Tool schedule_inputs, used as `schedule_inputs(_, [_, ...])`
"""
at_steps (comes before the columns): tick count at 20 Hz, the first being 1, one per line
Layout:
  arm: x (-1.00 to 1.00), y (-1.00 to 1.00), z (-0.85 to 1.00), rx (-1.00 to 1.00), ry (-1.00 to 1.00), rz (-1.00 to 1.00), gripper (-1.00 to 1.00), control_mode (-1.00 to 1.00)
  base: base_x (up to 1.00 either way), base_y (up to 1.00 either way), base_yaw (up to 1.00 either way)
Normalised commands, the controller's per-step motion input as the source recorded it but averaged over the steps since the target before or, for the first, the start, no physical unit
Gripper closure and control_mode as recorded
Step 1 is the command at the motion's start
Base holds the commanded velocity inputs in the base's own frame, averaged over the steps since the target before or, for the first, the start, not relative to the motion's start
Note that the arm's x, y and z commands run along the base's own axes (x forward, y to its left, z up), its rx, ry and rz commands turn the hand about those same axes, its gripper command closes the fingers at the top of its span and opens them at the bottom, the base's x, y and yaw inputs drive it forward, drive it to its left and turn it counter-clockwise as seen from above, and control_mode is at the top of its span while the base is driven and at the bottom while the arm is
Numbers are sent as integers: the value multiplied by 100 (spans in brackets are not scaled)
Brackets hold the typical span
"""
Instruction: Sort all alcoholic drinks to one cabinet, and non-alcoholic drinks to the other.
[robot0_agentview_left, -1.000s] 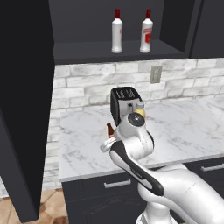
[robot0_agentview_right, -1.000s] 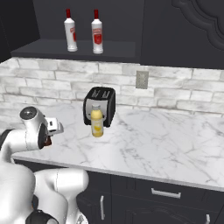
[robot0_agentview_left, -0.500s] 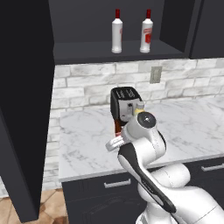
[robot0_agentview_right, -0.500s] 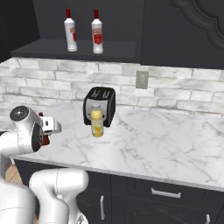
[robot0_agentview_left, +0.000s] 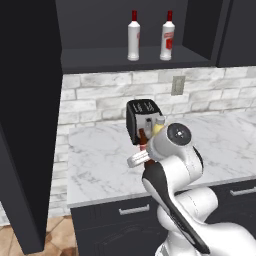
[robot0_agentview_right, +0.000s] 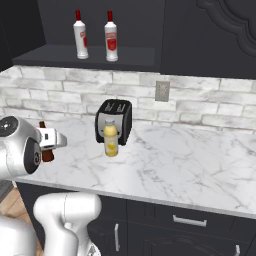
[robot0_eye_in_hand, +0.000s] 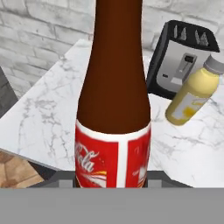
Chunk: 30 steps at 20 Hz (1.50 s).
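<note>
Item: small dark brown bottle, red label, non-alcoholic. We hold it in the gripper, whose jaws are closed on its lower body; it stands upright just above the near left part of the marble counter.

Item: fat yellow juice bottle, non-alcoholic. It stands on the counter directly in front of the black toaster, well apart from our gripper.

Item: two white red-capped bottles, alcoholic. They stand side by side on the shelf of the open upper cabinet above the toaster.

Step in hand, as we judge it: carrying the brown bottle to the other cabinet, the alcoholic pair being already shelved.

Next move calls for: a lift well clear of the counter, keeping the bottle upright, then a swing toward the second cabinet, away from the shelf with the white bottles.
</note>
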Motion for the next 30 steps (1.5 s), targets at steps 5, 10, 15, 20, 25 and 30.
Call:
schedule_inputs(5, [-17, -31, 38, 0, -11, -1, 100, -100, 0, 0, 0])
schedule_inputs(10, [-6, -39, 28, 0, -17, 0, 100, -100, 0, 0, 0])
schedule_inputs(15, [-12, -38, 36, 0, -14, 0, 100, -100, 0, 0, 0])
schedule_inputs(20, [-15, -30, 38, 2, -11, 0, 100, -100, 0, 0, 0])
schedule_inputs(25, [-16, -22, 36, 1, -10, 0, 100, -100, 0, 0, 0])
schedule_inputs(30, [-8, -16, 38, 3, -4, 0, 100, -100, 0, 0, 0])
